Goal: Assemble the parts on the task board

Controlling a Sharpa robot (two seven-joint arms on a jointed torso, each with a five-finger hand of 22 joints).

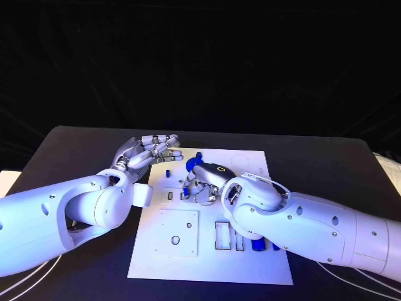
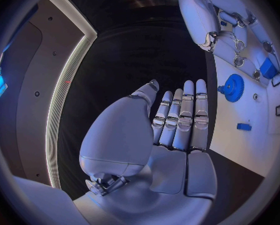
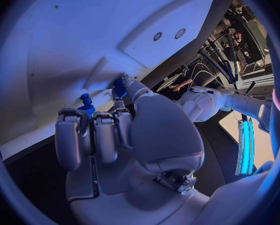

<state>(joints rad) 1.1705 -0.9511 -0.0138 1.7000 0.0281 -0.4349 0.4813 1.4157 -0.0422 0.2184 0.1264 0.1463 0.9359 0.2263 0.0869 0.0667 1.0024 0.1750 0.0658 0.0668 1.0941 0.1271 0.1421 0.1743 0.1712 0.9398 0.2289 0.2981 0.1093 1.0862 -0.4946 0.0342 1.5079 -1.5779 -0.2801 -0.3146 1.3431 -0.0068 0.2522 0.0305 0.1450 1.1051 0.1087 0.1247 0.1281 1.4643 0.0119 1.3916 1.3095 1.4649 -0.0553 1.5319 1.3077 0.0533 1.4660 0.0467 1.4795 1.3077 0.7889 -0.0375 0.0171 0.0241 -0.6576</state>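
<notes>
The board [image 1: 210, 248] lay flat in the middle of the black table [image 1: 327, 163], a white plate with slots and cut-outs.

The left robot hand [image 1: 149, 152] hovered at the board's far left corner. Its wrist view showed the fingers [image 2: 184, 117] straight and side by side, the thumb apart, holding nothing, with the palm beside the board's edge.

The right robot hand [image 1: 203, 186] hovered over the upper middle of the board, palm turned toward it. In its wrist view the fingers [image 3: 92, 135] were curled above the white surface, and the thumb and a fingertip pinched a small blue part [image 3: 119, 87] above the board. A second blue part [image 3: 86, 105] sat just beside the curled fingers.

A blue gear [image 2: 232, 87] stood on the board near the right robot hand, with a small blue block [image 2: 244, 127] lying apart from it. More blue parts [image 1: 257, 243] sat in slots under the right forearm.
</notes>
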